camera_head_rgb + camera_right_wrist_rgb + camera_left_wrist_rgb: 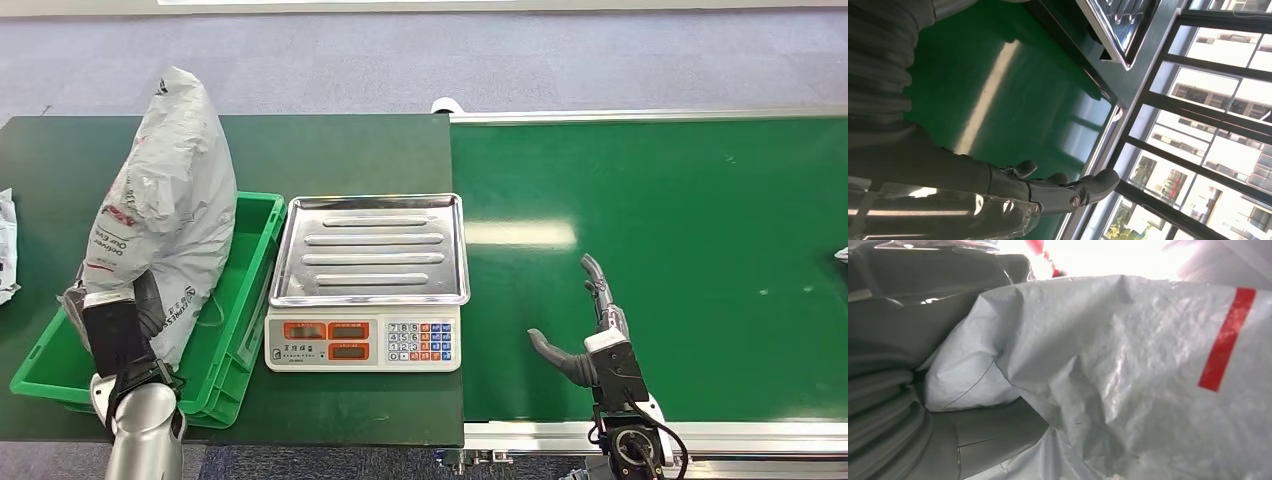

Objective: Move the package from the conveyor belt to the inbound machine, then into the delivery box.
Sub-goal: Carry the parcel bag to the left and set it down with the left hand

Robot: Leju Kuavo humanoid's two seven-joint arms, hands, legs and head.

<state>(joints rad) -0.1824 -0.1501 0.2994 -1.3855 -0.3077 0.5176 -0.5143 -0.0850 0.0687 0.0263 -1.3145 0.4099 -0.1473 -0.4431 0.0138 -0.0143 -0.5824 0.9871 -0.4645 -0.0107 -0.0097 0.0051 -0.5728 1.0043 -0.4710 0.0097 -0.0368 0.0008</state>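
Note:
A crinkled grey plastic package (pixel 165 210) with red print stands upright over the green delivery box (pixel 240 300) at the left. My left hand (pixel 115 325) grips its lower end; in the left wrist view the package (pixel 1128 375) presses against the thumb (pixel 993 432). The inbound machine, a scale with a bare steel tray (pixel 370 248) and a keypad (pixel 363 343), sits right of the box. My right hand (pixel 590 335) hovers open over the green conveyor belt (pixel 680 230), fingers (pixel 1068 190) stretched out and holding nothing.
Another white package (pixel 6 245) lies at the far left edge of the dark table (pixel 340 150). A small white thing (pixel 841 254) shows at the belt's right edge. The belt's metal rail (pixel 560 436) runs along the front.

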